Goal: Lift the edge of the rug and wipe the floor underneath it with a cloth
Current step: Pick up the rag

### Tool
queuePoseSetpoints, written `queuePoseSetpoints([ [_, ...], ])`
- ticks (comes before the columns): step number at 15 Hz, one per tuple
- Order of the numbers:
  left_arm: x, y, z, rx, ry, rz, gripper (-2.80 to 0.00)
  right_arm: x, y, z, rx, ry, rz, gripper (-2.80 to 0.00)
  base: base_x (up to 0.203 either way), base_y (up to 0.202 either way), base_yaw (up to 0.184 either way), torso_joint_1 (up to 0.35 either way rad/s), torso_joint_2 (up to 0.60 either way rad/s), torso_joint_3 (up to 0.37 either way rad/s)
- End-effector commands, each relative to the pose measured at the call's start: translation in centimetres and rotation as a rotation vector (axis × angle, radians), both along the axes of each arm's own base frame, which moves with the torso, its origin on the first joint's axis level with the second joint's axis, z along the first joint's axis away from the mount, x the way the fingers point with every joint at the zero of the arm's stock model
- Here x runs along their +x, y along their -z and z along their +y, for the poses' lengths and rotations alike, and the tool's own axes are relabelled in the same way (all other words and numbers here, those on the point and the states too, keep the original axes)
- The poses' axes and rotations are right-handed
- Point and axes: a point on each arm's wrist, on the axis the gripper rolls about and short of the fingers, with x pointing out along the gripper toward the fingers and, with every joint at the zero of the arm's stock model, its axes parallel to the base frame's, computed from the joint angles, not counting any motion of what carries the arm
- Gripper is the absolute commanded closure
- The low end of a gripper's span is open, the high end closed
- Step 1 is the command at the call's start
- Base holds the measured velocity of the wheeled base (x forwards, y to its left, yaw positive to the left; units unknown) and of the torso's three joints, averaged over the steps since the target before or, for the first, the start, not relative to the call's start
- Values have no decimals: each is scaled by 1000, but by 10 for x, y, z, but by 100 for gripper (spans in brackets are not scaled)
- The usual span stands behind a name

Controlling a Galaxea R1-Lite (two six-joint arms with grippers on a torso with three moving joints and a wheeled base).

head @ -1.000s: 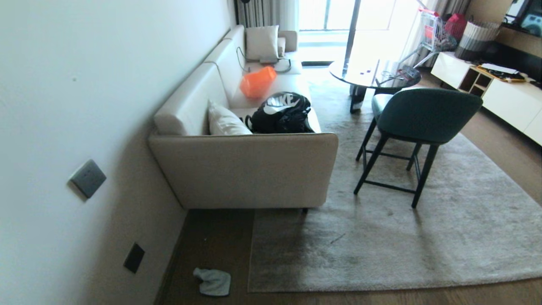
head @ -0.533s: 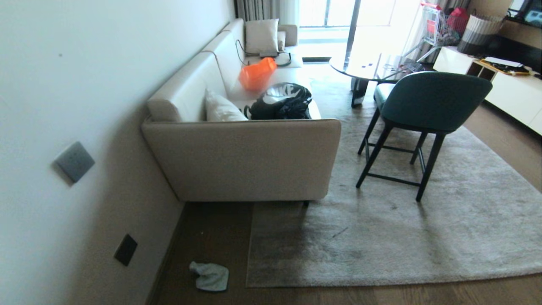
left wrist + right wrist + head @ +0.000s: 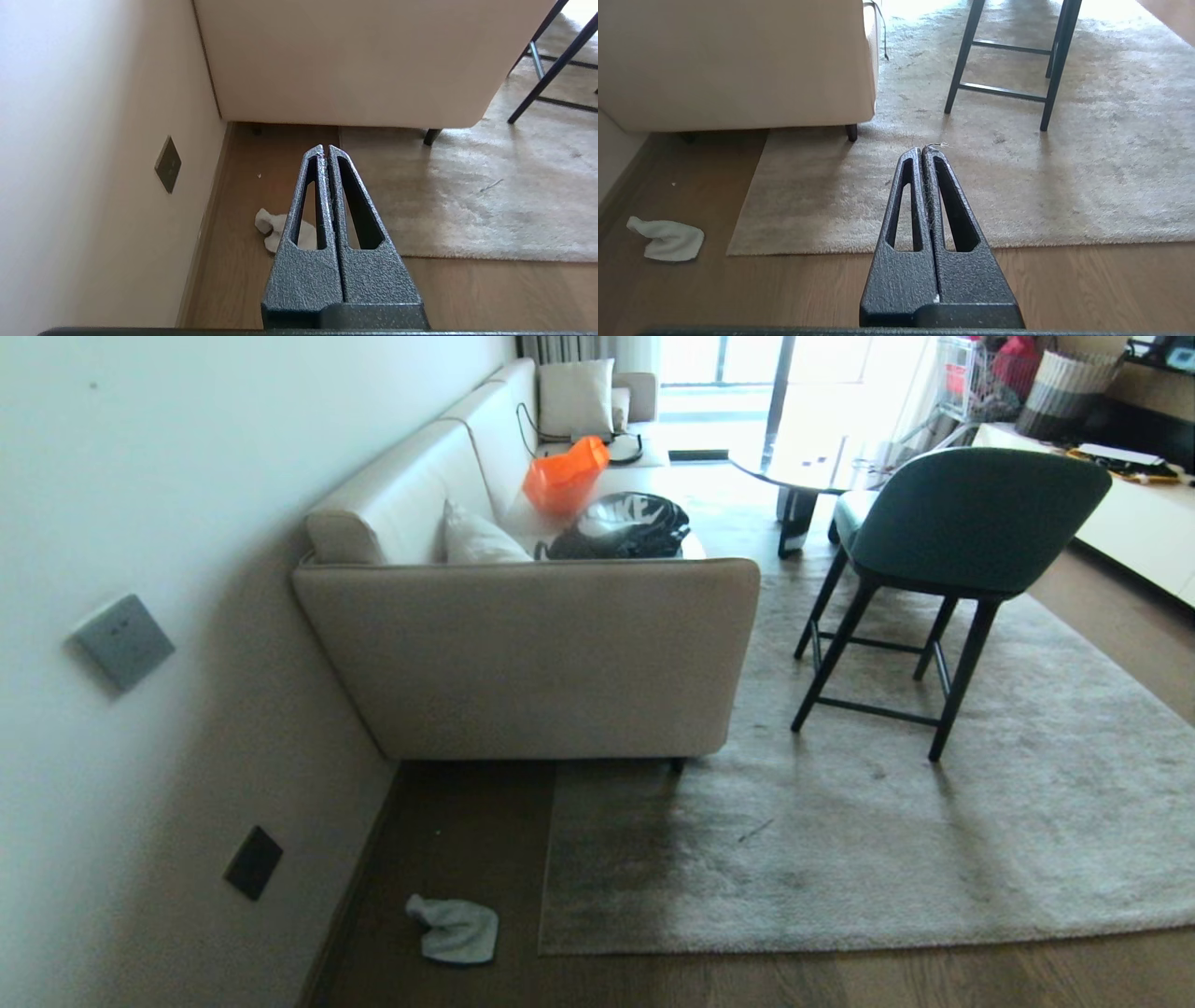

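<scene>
Nothing of the task is seen to be done yet. The rug (image 3: 934,821) is spread flat over the wood-plank floor (image 3: 840,980), with its near edge and near-left corner (image 3: 551,947) lying down against the boards; no part of it is raised, and the floor under it is therefore judged unwiped. The sofa (image 3: 523,663) is set along the wall at the rug's left side, with one of its feet close to the rug's left border, and the green chair (image 3: 971,523) is stood well in on the rug, clear of the near edge. The cloth (image 3: 455,931) is left crumpled on the bare floor, just beside the rug's near-left corner and near the skirting of the wall, untouched by either arm. All steps are taken to remain: the cloth is to be picked up, the rug edge lifted, and the boards beneath wiped.

Neither arm is shown in the head view. In the left wrist view the left gripper (image 3: 325,150) is held above the floor and aimed toward the strip of boards between the wall and the rug, with the cloth partly hidden behind its fingers. The right gripper (image 3: 922,151) is held above the rug's near edge. Both pairs of jaws are pressed together, tip to tip, and nothing is gripped in either.
</scene>
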Motion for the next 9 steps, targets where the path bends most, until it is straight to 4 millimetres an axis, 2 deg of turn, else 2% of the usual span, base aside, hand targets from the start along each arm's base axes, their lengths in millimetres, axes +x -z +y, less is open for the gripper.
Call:
queuePoseSetpoints([
  [1, 0, 0, 0, 0, 0, 0, 0, 0, 0, 0, 0, 0, 3, 0, 0, 0, 0, -32, 452, 408],
  [6, 0, 0, 0, -1, -1, 0, 0, 0, 0, 0, 0, 0, 3, 0, 0, 0, 0, 6, 411, 427],
  [9, 0, 0, 0, -1, -1, 0, 0, 0, 0, 0, 0, 0, 3, 0, 0, 0, 0, 1, 28, 41],
])
